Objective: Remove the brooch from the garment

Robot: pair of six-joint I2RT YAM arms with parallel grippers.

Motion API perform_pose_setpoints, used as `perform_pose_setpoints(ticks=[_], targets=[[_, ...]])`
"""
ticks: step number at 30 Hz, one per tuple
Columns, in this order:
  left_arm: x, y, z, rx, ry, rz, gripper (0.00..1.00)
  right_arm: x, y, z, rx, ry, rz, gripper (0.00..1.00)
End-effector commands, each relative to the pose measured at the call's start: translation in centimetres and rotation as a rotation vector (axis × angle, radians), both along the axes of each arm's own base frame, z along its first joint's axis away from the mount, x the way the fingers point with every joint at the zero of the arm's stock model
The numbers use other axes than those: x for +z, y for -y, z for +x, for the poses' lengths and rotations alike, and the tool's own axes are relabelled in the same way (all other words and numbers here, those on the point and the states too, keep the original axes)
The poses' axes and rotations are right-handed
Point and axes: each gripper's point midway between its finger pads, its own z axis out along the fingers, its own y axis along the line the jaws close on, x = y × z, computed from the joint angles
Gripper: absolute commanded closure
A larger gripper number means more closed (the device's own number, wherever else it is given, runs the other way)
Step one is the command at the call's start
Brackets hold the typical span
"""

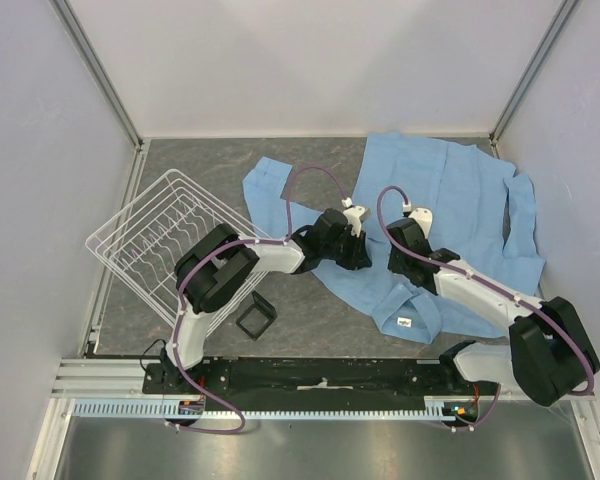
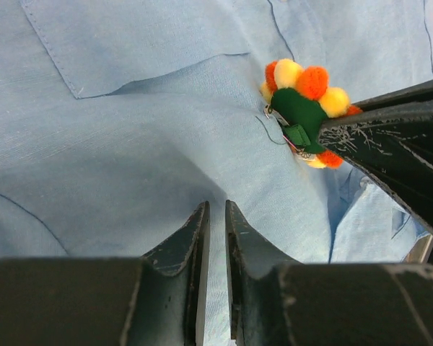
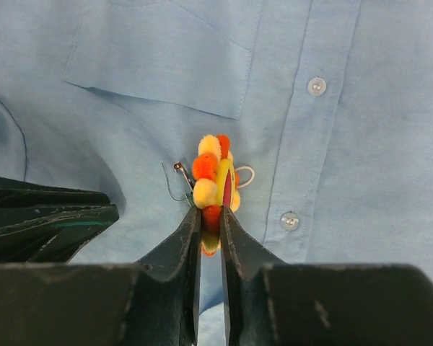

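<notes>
Jaws of the right gripper [image 3: 209, 216] are closed on the brooch [image 3: 213, 180], which is held edge-on by its lower rim, just below the bottom seam of the chest pocket [image 3: 159, 58] of the garment [image 3: 361, 158]. Jaws of the left gripper [image 2: 216, 210] are drawn almost together below the pocket and beside the brooch, with only a thin slit left between them. Blue cloth is seen in that slit, but it cannot be told whether a fold is pinched or the cloth is merely viewed through the gap.

A bare pin [image 3: 180, 169] is seen just below the pocket, on the side of the brooch facing the left gripper. If the brooch is pulled while this pin is threaded through the weave, the thin cloth is likely to be lifted with it, snagged or torn. If the cloth is not held down, the whole shirt may be dragged along. The grip is taken partly on soft, rounded petals, so a slip is possible.

Whether the clasp is undone cannot be made out. The green backing [image 2: 297, 112] is shown in the left wrist view alone. From above, the brooch is covered by the two grippers.
</notes>
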Motion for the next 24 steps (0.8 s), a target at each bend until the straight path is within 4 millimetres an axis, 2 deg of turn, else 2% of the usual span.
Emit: perform_pose_setpoints(ticks=[1,4,13,19,24], targets=[[4.0,1.3,0.1,-0.035,0.091,-0.092,0.8,0.2,-0.3,0.3,-0.025,0.022,0.115,0.9],[4.3,1.4,0.0,-0.042,0.098,-0.104,0.8,-0.1,0.4,0.3,-0.04,0.019,0.134,0.91],[4.6,1.9,-0.5,-0.075,0.092,-0.136,0.77,-0.5,0.1,0.3,-0.01,0.001,0.146,0.89],[4.5,2.4,-1.1,-0.105,0.069,-0.156,0.7,-0.6,0.0,0.3,-0.001,-0.002,0.147,0.88],[3.8,3.1,-1.3,-0.119,0.03,-0.17,0.61,-0.5,-0.2,0.3,0.013,-0.003,0.149,0.87]])
